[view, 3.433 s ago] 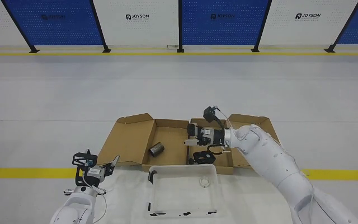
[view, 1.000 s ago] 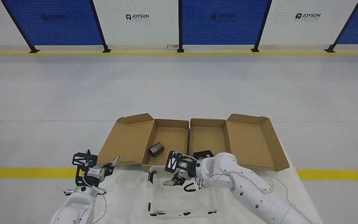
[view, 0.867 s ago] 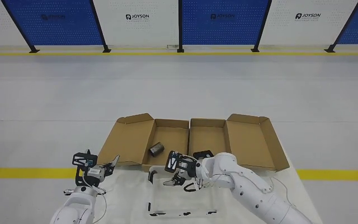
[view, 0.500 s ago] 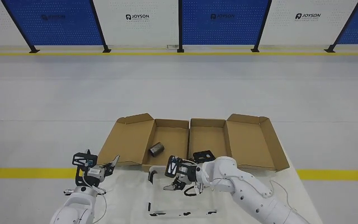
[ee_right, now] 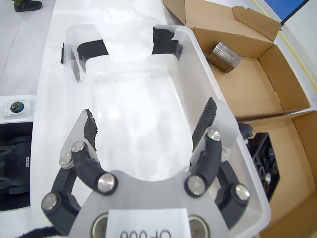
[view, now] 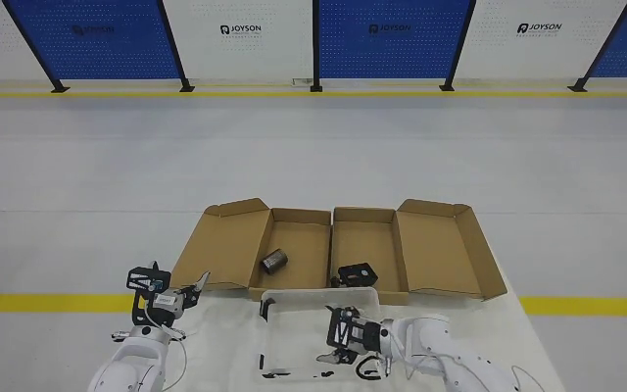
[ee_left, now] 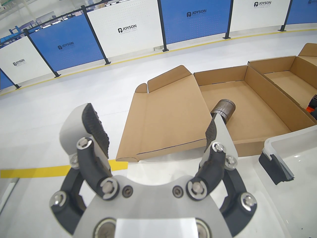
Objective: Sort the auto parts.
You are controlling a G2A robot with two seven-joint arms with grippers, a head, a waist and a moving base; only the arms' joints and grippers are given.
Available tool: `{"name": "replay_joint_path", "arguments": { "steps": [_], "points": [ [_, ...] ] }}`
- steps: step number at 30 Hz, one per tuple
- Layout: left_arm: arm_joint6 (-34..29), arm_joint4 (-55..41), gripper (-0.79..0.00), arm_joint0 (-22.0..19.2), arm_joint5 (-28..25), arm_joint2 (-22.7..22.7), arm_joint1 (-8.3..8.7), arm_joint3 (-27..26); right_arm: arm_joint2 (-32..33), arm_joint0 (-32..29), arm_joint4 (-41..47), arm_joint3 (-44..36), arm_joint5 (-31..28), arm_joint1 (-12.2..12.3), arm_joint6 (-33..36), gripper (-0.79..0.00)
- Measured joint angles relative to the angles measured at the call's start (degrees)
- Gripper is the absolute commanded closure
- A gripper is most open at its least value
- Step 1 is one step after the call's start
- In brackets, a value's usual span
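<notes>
A metal cylinder (view: 274, 260) (ee_left: 223, 107) (ee_right: 224, 56) lies in the left cardboard box (view: 304, 235). In the right cardboard box (view: 367, 240), at its near edge, sits a black part (view: 355, 273) (ee_right: 266, 164). Nearer to me, a clear plastic bin (view: 313, 292) (ee_right: 198, 50) stands on the white table. My right gripper (view: 331, 341) (ee_right: 148, 122) hangs open over the bin's near right part with nothing between its fingers. My left gripper (view: 186, 291) (ee_left: 152, 122) is open and empty at the table's left, short of the left box's flap.
Both boxes have their lids folded flat outward (view: 230, 245) (view: 446, 245). Black patches mark the bin's corners (ee_right: 166, 42) (ee_left: 275, 169). Beyond the table lie white floor, a yellow line (view: 59, 302) and blue-and-white partitions.
My right arm has drawn back from above the right box to the bin's near side, its gripper still open. The left arm, cylinder and black part have not moved.
</notes>
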Motion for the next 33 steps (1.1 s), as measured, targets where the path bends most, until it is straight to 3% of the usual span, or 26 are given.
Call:
{"name": "replay_joint_path", "arguments": {
  "steps": [4, 6, 11, 15, 25, 33],
  "points": [
    [0.0, 0.0, -0.785, 0.0, 0.0, 0.0, 0.00, 0.0, 3.6, -3.7, -2.1, -2.2, -1.7, 1.4, -2.2, -0.727],
    [0.0, 0.0, -0.785, 0.0, 0.0, 0.0, 0.00, 0.0, 4.7, -4.9, -2.6, -3.2, -2.0, 1.8, -2.5, -0.650],
    [0.0, 0.0, -0.785, 0.0, 0.0, 0.0, 0.00, 0.0, 6.7, -6.6, -1.1, -5.5, -2.9, 2.4, 1.1, -0.662],
    [0.0, 0.0, -0.785, 0.0, 0.0, 0.0, 0.00, 0.0, 7.9, -6.3, 4.6, -7.5, -2.5, 2.5, 9.2, -0.723],
    [0.0, 0.0, -0.785, 0.0, 0.0, 0.0, 0.00, 0.0, 7.3, -1.6, 24.5, -12.1, 8.3, 2.0, 36.9, -0.693],
    [0.0, 0.0, -0.785, 0.0, 0.0, 0.0, 0.00, 0.0, 1.3, 5.8, 28.2, -6.3, 15.8, -0.1, 43.5, -0.711]
  ]
}}
